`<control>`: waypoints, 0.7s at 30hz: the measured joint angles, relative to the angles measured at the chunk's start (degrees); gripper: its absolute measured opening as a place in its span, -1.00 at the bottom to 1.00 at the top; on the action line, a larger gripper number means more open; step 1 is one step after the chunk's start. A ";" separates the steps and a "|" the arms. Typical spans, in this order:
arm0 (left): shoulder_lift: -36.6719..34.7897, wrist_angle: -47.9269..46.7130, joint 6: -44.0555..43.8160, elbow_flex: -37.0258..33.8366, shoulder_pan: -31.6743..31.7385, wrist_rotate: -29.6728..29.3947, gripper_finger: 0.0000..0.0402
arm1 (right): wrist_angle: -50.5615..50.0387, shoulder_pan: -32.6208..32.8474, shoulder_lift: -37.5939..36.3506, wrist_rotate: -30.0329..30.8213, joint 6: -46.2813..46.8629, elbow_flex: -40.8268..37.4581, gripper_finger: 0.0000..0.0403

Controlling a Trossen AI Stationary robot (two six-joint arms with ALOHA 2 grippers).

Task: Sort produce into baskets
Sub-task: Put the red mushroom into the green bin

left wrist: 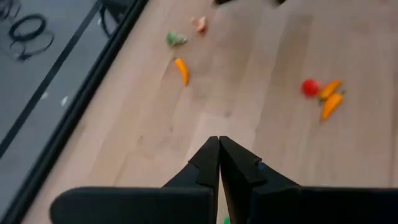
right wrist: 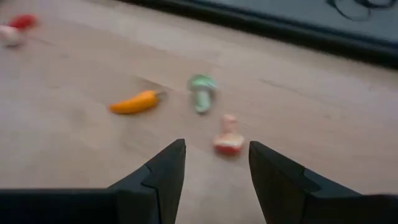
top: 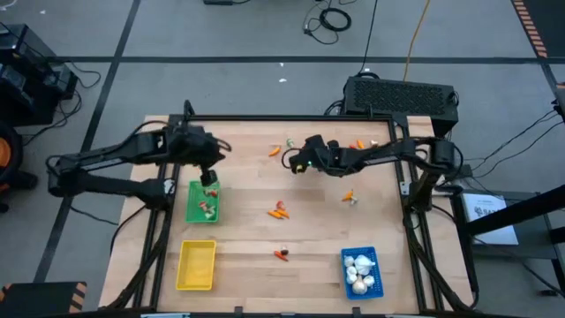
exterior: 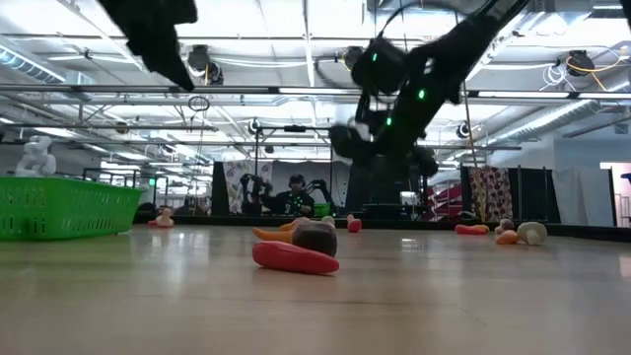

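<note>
A wooden table (top: 291, 225) carries the whole scene, framed by dark rails, with two dark arms reaching in from either side. The left arm stretches from the table's left edge, and its left gripper (top: 209, 179) hangs above the far end of the green basket (top: 193, 205), its fingers (left wrist: 210, 163) pressed together with nothing between them. The right arm comes in from the right edge toward the far middle of the table, where the right gripper (top: 300, 165) hovers with its fingers (right wrist: 166, 167) spread apart and empty, just above a small cluster of produce. That cluster, seen from the right wrist, is an orange pepper (right wrist: 134, 102), a green-capped mushroom (right wrist: 201, 91) and a pink mushroom (right wrist: 227, 141), lying near one another on the wood without touching.

The green basket sits at the left and holds a few small reddish and pale pieces. The yellow basket (top: 196, 265) lies nearer the front, just beside it. The blue basket (top: 361, 270), at the front right, holds several white garlic bulbs (top: 358, 272).

Loose produce is scattered between them: orange and red pieces (top: 279, 210) at the centre, a red pepper (exterior: 294, 257) toward the front, and another small orange piece (top: 350, 198) to the right.
</note>
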 joint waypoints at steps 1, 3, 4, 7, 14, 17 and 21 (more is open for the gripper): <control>-1.50 1.22 -0.45 -1.66 -0.37 0.19 -0.92 | 0.05 -0.57 0.96 0.01 0.42 0.00 -0.16; -3.64 2.10 -0.89 -4.16 -1.09 0.22 -0.92 | 1.99 -1.89 2.78 -0.06 0.46 0.00 -0.16; -4.42 2.44 -0.92 -5.11 -1.32 0.22 -0.92 | 3.50 -2.50 3.55 -0.38 0.38 0.00 -0.16; -5.67 2.34 -2.24 -7.18 -1.84 0.23 -0.92 | 8.41 -4.52 5.43 -3.55 -1.22 0.00 -0.16; -6.01 2.81 -3.90 -9.01 -2.43 0.22 -0.92 | 12.90 -6.56 7.84 -6.22 -9.30 0.00 -0.16; -5.96 4.47 -3.95 -9.01 -2.41 0.21 -0.92 | 12.16 -6.56 7.92 -6.23 -10.21 0.00 -0.16; -5.96 8.05 -3.98 -9.01 -2.41 0.22 -0.92 | 13.18 -6.80 7.92 -6.11 -10.54 0.00 -0.16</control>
